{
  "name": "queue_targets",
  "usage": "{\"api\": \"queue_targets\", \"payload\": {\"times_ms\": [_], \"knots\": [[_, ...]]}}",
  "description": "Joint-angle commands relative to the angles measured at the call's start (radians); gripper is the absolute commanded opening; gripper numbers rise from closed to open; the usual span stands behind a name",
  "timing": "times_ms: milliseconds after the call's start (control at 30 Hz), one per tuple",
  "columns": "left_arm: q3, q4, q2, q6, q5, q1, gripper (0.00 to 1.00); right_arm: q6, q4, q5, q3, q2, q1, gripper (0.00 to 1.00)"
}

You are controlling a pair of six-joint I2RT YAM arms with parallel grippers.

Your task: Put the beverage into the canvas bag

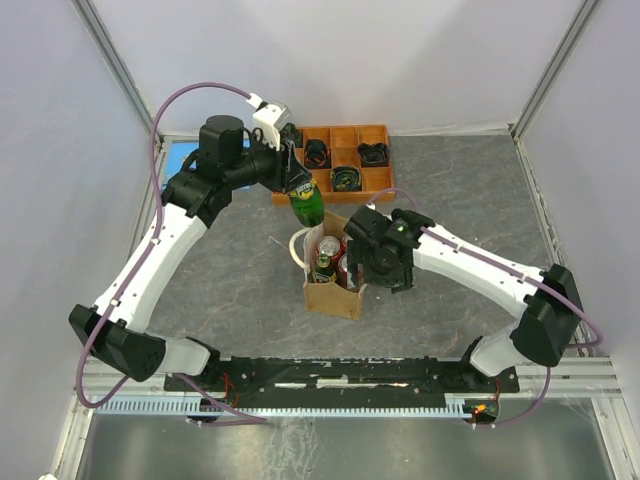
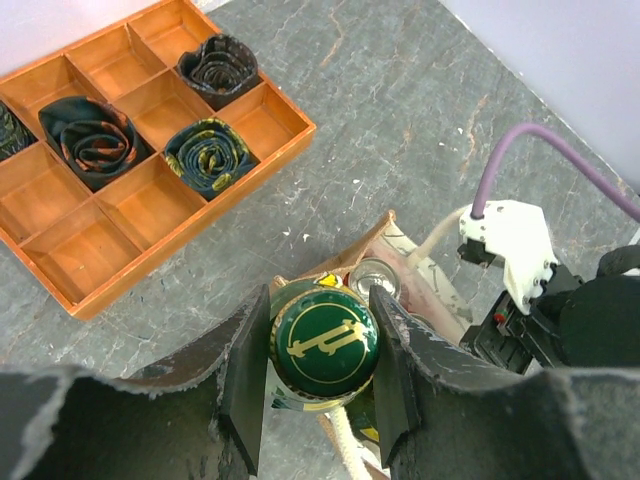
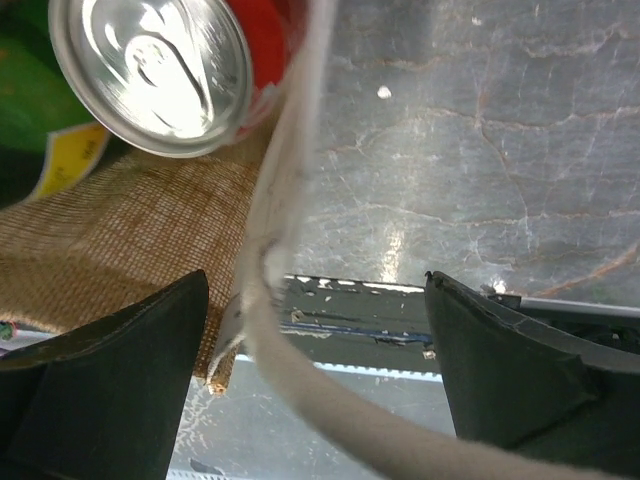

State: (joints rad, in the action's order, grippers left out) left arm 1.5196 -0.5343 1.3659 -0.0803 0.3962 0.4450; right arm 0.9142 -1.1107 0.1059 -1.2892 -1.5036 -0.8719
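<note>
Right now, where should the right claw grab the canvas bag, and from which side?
Grab the cream rope handle on the right edge of the canvas bag, coming in from the right. It stands clear of the red can as a thin loop and runs between the open fingers of the right claw.

In the left wrist view only the cap of the green bottle [image 2: 323, 340] is seen between the fingers [image 2: 245, 390] of the left gripper [image 2: 320, 370], its body being hidden below; the canvas bag [image 2: 365, 240] is largely covered by them; the orange tray [image 2: 195, 218] beyond is cut off. Above the right gripper [image 3: 315, 285], the red can [image 3: 150, 70] is cropped; the rope handle [image 3: 278, 190] between its fingers is blurred.
</note>
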Motion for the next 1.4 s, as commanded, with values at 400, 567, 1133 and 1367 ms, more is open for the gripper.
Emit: {"api": "queue_targets", "payload": {"times_ms": [400, 567, 1133, 1367], "knots": [[0.113, 0.125, -0.042, -0.056, 0.108, 0.058, 0.03, 0.024, 0.005, -0.051, 0.095, 0.104, -0.051, 0.97], [0.109, 0.119, -0.046, -0.071, 0.144, 0.083, 0.03, 0.067, 0.003, 0.062, 0.078, 0.132, -0.051, 0.97], [0.013, 0.207, -0.026, -0.096, 0.133, 0.228, 0.03, 0.132, -0.012, 0.345, 0.002, 0.293, -0.051, 0.98], [-0.014, 0.233, 0.008, -0.063, 0.105, 0.292, 0.03, 0.179, -0.082, 0.420, -0.011, 0.363, -0.051, 0.98]]}}
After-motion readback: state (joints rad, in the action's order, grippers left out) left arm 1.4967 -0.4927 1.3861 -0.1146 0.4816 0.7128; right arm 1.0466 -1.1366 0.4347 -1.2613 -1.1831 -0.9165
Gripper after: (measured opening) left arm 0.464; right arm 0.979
